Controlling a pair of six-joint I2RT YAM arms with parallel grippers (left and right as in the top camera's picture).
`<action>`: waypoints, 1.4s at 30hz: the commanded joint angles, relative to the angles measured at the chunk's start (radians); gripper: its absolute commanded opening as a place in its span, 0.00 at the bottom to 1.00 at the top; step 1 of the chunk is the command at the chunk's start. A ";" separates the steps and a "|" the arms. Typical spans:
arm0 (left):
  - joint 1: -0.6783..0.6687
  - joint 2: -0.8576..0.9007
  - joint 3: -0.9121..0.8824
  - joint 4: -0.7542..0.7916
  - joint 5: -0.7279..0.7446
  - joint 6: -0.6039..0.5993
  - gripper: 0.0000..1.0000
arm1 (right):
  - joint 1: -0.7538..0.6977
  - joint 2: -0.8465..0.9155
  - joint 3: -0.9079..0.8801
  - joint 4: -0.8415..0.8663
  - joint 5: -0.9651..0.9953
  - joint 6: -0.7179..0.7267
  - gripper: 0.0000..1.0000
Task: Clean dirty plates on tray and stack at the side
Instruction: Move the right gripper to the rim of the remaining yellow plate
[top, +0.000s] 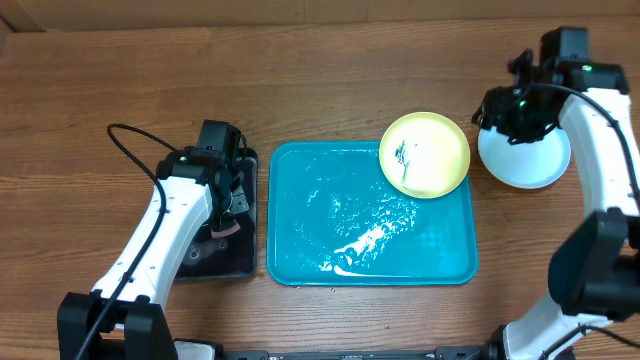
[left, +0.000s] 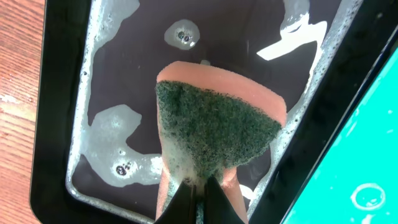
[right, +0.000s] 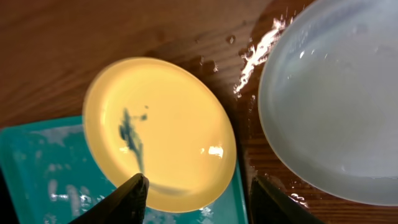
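Note:
A yellow-green plate (top: 425, 153) with a dark teal smear lies on the far right corner of the turquoise tray (top: 330, 220). A pale blue plate (top: 524, 160) rests on the table just right of the tray. My right gripper (top: 500, 115) hovers open above the gap between the two plates, holding nothing. In the right wrist view its fingertips (right: 127, 198) frame the near rim of the yellow plate (right: 165, 124), with the pale plate (right: 336, 93) to the right. My left gripper (left: 198, 190) is shut on an orange sponge (left: 214, 130), green scouring face up.
The sponge hangs over a small black tray (left: 124, 74) holding soapy water and foam, left of the turquoise tray (left: 354, 180). Foam and water streak the turquoise tray's floor. Water drops wet the wood between the two plates.

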 joint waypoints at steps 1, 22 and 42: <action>0.003 -0.001 0.001 -0.008 -0.020 -0.014 0.04 | 0.000 0.053 -0.037 0.035 -0.010 -0.027 0.56; 0.003 -0.001 0.001 -0.019 -0.020 -0.008 0.04 | 0.013 0.239 -0.040 0.181 -0.106 -0.074 0.56; 0.003 -0.001 0.001 -0.031 -0.021 -0.001 0.04 | 0.018 0.284 -0.041 0.205 -0.110 -0.031 0.34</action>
